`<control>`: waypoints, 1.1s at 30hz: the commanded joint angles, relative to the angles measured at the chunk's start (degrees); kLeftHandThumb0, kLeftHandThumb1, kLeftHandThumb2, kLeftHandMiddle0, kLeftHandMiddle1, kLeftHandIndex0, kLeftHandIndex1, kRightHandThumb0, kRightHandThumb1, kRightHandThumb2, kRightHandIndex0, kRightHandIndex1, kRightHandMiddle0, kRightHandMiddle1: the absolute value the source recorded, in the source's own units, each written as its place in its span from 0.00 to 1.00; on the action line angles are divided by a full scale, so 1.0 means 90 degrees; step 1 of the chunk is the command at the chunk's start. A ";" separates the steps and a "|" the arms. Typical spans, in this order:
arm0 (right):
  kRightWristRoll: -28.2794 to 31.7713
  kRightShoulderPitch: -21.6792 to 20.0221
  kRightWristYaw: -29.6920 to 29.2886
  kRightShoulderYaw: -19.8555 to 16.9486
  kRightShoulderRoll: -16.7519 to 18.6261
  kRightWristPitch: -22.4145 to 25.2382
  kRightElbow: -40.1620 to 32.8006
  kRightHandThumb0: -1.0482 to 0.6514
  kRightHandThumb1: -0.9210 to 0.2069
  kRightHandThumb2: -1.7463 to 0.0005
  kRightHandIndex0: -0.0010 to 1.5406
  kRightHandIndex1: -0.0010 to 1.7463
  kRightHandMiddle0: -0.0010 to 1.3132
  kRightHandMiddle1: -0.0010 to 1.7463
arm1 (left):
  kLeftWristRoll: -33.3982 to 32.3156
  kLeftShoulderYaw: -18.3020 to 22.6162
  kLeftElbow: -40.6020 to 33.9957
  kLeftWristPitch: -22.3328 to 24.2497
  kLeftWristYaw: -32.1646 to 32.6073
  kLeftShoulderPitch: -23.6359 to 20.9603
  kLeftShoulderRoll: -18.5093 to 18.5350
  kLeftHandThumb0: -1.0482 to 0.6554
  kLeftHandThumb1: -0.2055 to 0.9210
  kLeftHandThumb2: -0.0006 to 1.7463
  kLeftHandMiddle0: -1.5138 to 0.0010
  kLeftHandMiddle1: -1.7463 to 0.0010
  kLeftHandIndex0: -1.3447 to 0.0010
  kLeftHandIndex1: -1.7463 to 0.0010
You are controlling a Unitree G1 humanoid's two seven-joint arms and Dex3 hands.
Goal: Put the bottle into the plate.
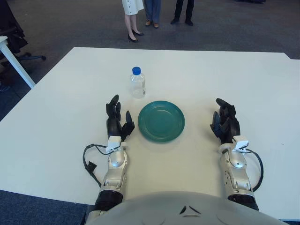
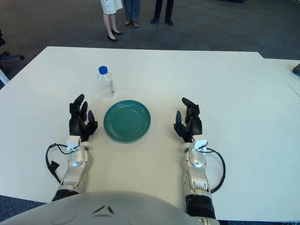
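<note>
A clear plastic bottle (image 1: pixel 137 83) with a blue cap stands upright on the white table (image 1: pixel 61 108), just behind the left rim of a teal plate (image 1: pixel 161 121). The plate holds nothing. My left hand (image 1: pixel 116 119) is left of the plate and in front of the bottle, fingers spread, holding nothing. My right hand (image 1: pixel 225 121) is right of the plate, fingers relaxed, holding nothing.
Several people stand on the dark carpet beyond the table's far edge (image 1: pixel 140 18). A white table leg and an office chair show at the far left (image 1: pixel 14 58). A dark object shows at the right edge in the right eye view (image 2: pixel 296 69).
</note>
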 commanded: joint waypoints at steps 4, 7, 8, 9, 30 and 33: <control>-0.0017 0.0135 -0.0041 0.0002 0.0089 0.0338 0.0288 0.29 0.00 0.64 0.29 0.00 0.01 0.50 | 0.0256 0.0074 0.0438 0.0358 0.0133 0.0063 -0.0045 0.17 1.00 0.33 0.90 0.99 1.00 0.75; -0.0009 0.0122 -0.0060 -0.0003 0.0105 0.0343 0.0305 0.29 0.00 0.64 0.29 0.00 0.01 0.50 | 0.0266 0.0142 0.0561 0.0447 0.0123 -0.0132 0.0017 0.18 1.00 0.31 0.89 0.99 1.00 0.75; -0.0010 0.0118 -0.0066 -0.0003 0.0110 0.0343 0.0310 0.29 0.00 0.64 0.29 0.00 0.01 0.50 | 0.0269 0.0162 0.0591 0.0471 0.0113 -0.0189 0.0031 0.18 1.00 0.30 0.89 0.99 1.00 0.74; -0.0010 0.0119 -0.0067 -0.0004 0.0113 0.0339 0.0311 0.30 0.00 0.64 0.29 0.00 0.01 0.50 | 0.0283 0.0172 0.0604 0.0514 0.0094 -0.0240 0.0045 0.18 1.00 0.30 0.89 0.99 1.00 0.74; -0.0035 0.0105 -0.0040 0.0048 0.0174 0.0225 0.0437 0.29 0.00 0.65 0.28 0.00 0.01 0.51 | 0.0407 0.0323 0.1413 0.1218 -0.0163 -0.1571 0.0339 0.08 1.00 0.19 0.89 1.00 1.00 0.81; -0.0040 0.0104 -0.0037 0.0057 0.0175 0.0220 0.0445 0.28 0.00 0.65 0.29 0.00 0.01 0.51 | 0.0394 0.0341 0.1487 0.1240 -0.0192 -0.1657 0.0349 0.07 1.00 0.19 0.90 1.00 1.00 0.81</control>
